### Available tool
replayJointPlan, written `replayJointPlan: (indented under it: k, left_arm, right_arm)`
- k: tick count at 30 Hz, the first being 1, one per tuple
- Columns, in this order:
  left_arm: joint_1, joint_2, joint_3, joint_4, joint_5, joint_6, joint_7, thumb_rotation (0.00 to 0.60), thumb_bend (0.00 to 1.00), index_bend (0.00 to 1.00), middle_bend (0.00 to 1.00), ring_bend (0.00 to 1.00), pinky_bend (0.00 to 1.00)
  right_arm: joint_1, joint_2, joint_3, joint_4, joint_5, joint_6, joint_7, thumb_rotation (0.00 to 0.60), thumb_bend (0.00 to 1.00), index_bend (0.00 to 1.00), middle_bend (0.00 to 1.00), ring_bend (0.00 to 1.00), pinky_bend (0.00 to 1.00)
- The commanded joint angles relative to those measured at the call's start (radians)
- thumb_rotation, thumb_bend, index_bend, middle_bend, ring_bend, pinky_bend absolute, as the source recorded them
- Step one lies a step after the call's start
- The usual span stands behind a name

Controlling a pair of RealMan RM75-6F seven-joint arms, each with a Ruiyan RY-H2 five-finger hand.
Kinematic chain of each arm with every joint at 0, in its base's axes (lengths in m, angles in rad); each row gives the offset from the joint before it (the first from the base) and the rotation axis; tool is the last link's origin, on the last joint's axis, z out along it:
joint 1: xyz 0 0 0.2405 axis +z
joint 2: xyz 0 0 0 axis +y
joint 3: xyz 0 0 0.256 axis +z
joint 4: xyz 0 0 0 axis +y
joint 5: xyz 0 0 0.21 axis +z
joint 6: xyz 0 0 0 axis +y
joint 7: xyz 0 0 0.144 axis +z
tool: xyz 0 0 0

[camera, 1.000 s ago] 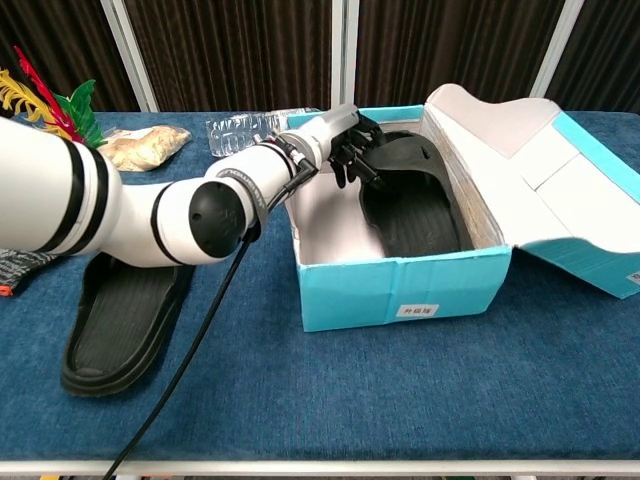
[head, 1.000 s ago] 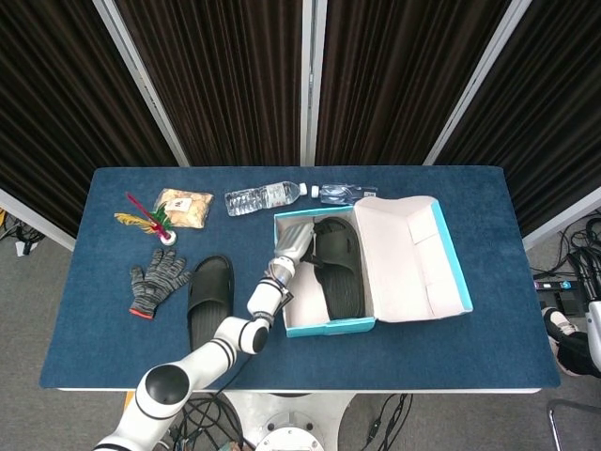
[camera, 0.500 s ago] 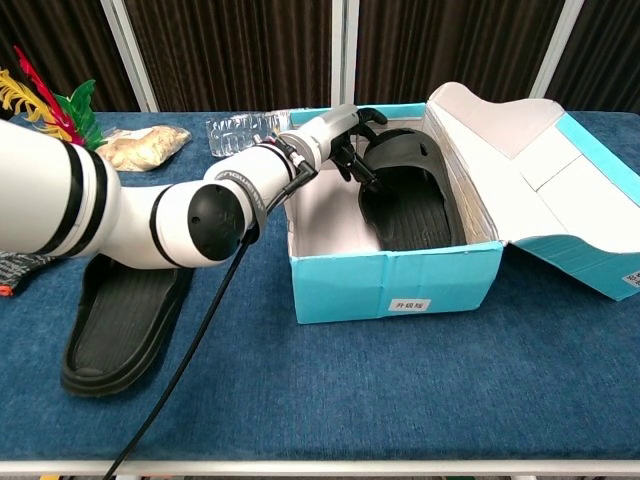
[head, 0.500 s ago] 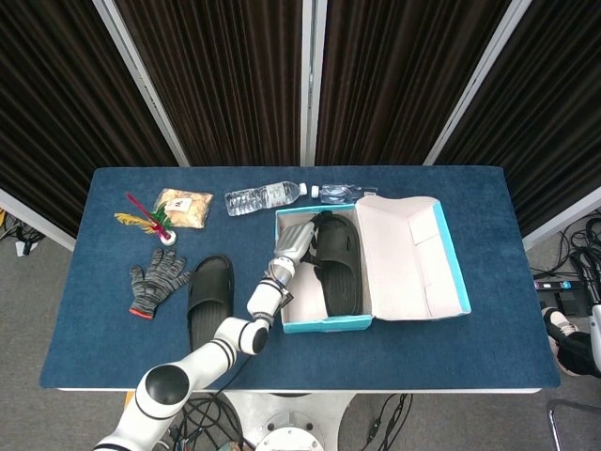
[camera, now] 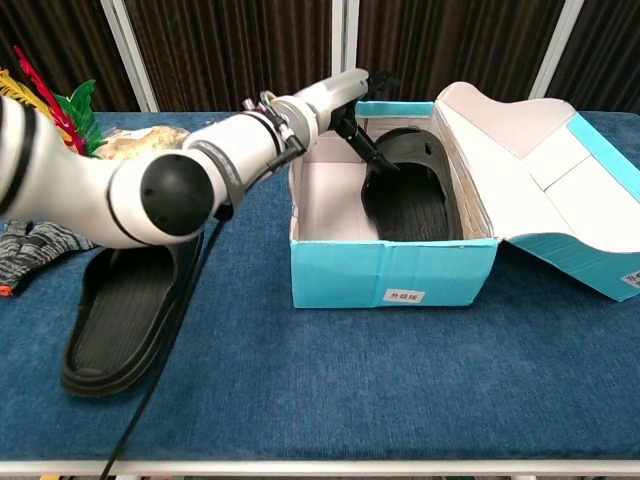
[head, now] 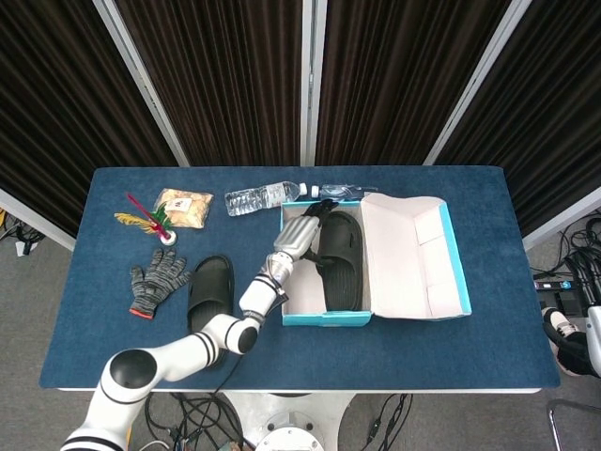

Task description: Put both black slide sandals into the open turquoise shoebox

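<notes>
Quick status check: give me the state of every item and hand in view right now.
Shoebox: open, lid folded back.
Sandal in box: lying flat, sole down.
Sandal on table: outside box.
Left hand: open, above the box.
Right hand: partly in view at the right edge of the head view.
Water bottle: on its side.

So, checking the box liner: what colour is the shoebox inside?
White inside the shoebox, turquoise outside; clearest in the chest view.

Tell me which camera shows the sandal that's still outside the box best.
Head view: the sandal on the table shows nearly whole from above, left of the shoebox and beside the glove. In the chest view the left arm crosses over its far end.
</notes>
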Motion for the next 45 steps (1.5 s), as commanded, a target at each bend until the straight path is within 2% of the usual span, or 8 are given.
replayJointPlan:
  k: [1, 6, 8, 14, 20, 27, 35, 45]
  left_arm:
    - [0.089, 0.226, 0.025, -0.322, -0.107, -0.026, 0.212, 0.600, 0.00, 0.04, 0.00, 0.00, 0.27]
    - [0.168, 0.463, 0.056, -0.636, -0.195, 0.045, 0.351, 0.600, 0.00, 0.04, 0.00, 0.01, 0.28]
    - [0.204, 0.556, 0.070, -0.732, -0.219, 0.082, 0.383, 0.600, 0.00, 0.05, 0.00, 0.07, 0.32]
    - [0.297, 0.760, 0.133, -0.876, -0.285, 0.129, 0.422, 0.600, 0.00, 0.12, 0.02, 0.40, 0.54]
    - [0.338, 0.876, 0.240, -0.952, -0.348, 0.084, 0.465, 0.600, 0.00, 0.13, 0.03, 0.52, 0.56]
    - [0.322, 0.859, 0.335, -0.977, -0.395, 0.030, 0.501, 0.600, 0.00, 0.12, 0.03, 0.58, 0.58]
    - [0.223, 0.797, 0.408, -0.948, -0.579, 0.013, 0.577, 0.600, 0.00, 0.11, 0.03, 0.62, 0.61]
    - [0.193, 0.724, 0.434, -0.915, -0.671, 0.051, 0.570, 0.600, 0.00, 0.12, 0.08, 0.68, 0.65]
  right_arm:
    - [-0.001, 0.002, -0.001, -0.001, -0.004, 0.003, 0.002, 0.600, 0.07, 0.00, 0.03, 0.00, 0.02]
    - [0.001, 0.002, 0.000, 0.002, -0.008, 0.002, 0.008, 0.600, 0.07, 0.00, 0.03, 0.00, 0.02]
    - [0.004, 0.000, 0.000, 0.005, -0.014, 0.001, 0.012, 0.600, 0.07, 0.00, 0.03, 0.00, 0.02]
    - [0.014, -0.006, 0.000, 0.015, -0.025, -0.004, 0.020, 0.600, 0.07, 0.00, 0.03, 0.00, 0.02]
    - [0.026, -0.014, -0.001, 0.021, -0.037, -0.016, 0.026, 0.600, 0.07, 0.00, 0.03, 0.00, 0.02]
    - [0.040, -0.025, -0.005, 0.021, -0.054, -0.027, 0.020, 0.600, 0.07, 0.00, 0.03, 0.00, 0.02]
    - [0.029, -0.025, -0.009, 0.028, -0.050, -0.012, 0.031, 0.600, 0.07, 0.00, 0.03, 0.00, 0.02]
    - [0.028, -0.031, -0.013, 0.043, -0.048, -0.014, 0.048, 0.600, 0.07, 0.00, 0.03, 0.00, 0.02]
